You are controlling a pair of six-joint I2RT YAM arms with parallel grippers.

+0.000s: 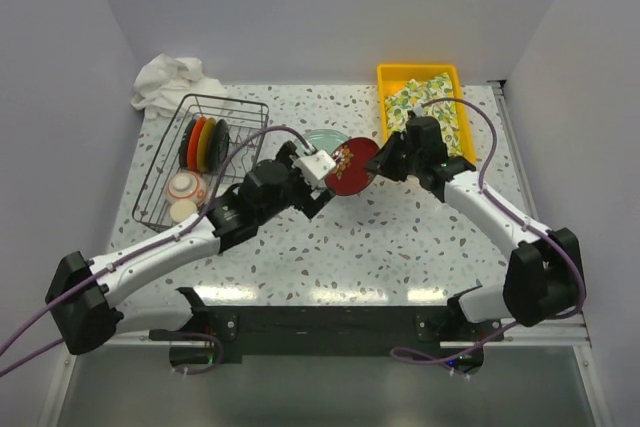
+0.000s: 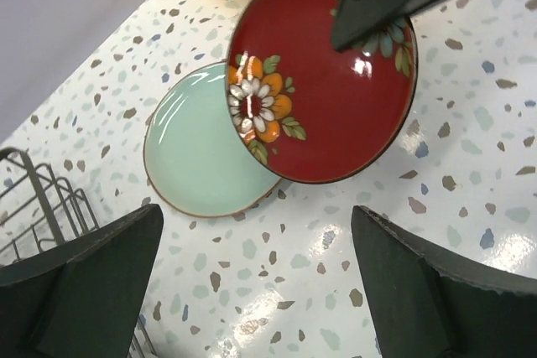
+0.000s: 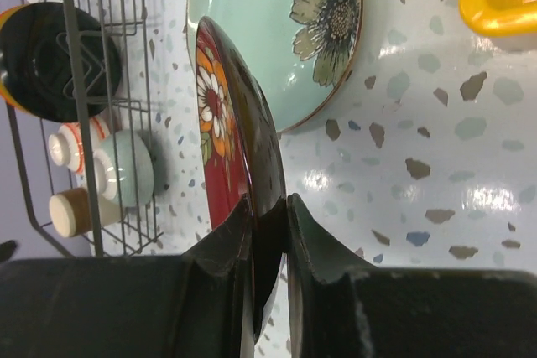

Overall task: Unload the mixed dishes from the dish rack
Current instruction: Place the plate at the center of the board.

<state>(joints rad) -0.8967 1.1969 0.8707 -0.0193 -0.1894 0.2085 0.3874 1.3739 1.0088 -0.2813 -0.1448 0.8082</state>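
**A:** Where is the patterned dark red plate [image 2: 327,98]?

**B:** The right hand [image 3: 267,215] is clamped on its rim. The plate is tilted, with its lower edge overlapping the pale green plate [image 2: 193,153]. That one lies flat on the bench [image 1: 400,247], between the dish rack [image 1: 160,182] and the yellow tray [image 1: 418,70].

**A:** And the left hand [image 2: 256,291]?

**B:** It hangs near both plates with its fingers wide apart, gripping nothing. Speckled bench lies open on the near side.
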